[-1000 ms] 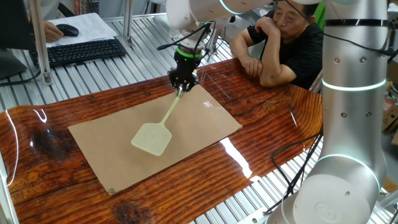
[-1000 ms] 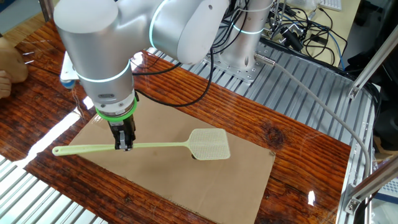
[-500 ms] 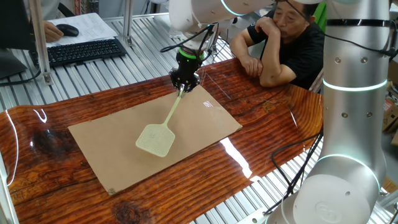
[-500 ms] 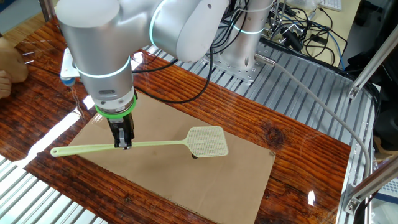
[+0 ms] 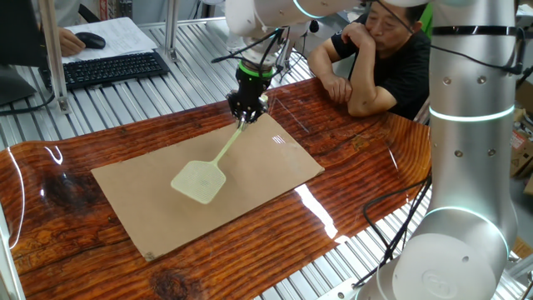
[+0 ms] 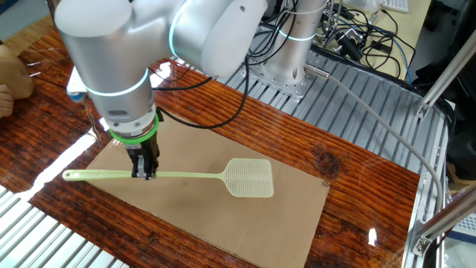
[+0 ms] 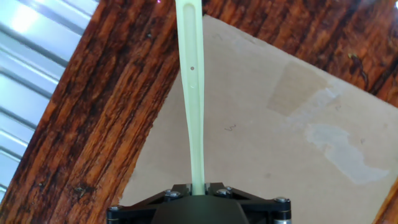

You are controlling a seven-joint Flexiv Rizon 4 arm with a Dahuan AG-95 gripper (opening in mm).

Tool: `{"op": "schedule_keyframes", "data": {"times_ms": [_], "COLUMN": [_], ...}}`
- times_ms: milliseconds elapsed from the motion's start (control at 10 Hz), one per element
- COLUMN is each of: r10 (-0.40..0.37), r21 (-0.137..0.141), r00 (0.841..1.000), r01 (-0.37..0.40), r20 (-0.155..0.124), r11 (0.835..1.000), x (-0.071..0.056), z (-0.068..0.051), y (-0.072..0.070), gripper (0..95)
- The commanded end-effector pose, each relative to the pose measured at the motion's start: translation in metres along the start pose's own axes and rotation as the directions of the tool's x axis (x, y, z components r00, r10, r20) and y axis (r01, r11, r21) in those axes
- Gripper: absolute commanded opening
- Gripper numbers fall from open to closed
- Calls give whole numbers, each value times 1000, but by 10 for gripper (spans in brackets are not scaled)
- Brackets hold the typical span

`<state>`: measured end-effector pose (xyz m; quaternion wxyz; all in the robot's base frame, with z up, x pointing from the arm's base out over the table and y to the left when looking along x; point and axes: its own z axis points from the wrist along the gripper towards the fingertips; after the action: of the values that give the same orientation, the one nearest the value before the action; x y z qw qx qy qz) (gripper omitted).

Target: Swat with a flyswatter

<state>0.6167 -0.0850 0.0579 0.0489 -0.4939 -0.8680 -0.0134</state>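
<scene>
Surroundings: slatted metal bench all around, a seated man in a black shirt [image 5: 385,58] leaning on the far edge, a black keyboard [image 5: 112,70] off to one side.
Surface: dark red-brown wood [image 5: 366,158] with a glossy finish that throws back glare.
My arm: grey-white links [image 6: 126,52] with lit teal rings, reaching down over the wood from above.
Cardboard sheet: a flat tan rectangle [image 5: 275,154] lying on the wood, its corner also visible in my hand view [image 7: 298,143].
Flyswatter: pale yellow-green [image 6: 197,176]; its long thin handle runs roughly level in the other fixed view, the free end sticking out past my grip towards the bench edge. From my hand view the handle [image 7: 194,99] runs straight up out of my fingers, crossing the cardboard edge onto bare wood.
Swatter head: the squarish mesh [image 5: 199,180] sits over the middle of the cardboard, low and close to it; I cannot tell whether it touches.
My claw: black, pointing down [image 6: 143,171], clenched on the handle partway along, over the cardboard's edge [image 5: 245,113].
</scene>
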Motion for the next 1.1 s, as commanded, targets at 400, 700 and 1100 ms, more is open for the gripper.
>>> {"op": "schedule_keyframes", "data": {"times_ms": [400, 700, 1100], "r10": [-59, -62, -71], "r21": [13, 11, 6], "r00": [998, 998, 997], "r01": [59, 62, 71], "r20": [-5, 3, -23], "r11": [998, 998, 997], "x": [0, 0, -2], "z": [0, 0, 0], "y": [1, 1, 1], "gripper": [0, 0, 0]}}
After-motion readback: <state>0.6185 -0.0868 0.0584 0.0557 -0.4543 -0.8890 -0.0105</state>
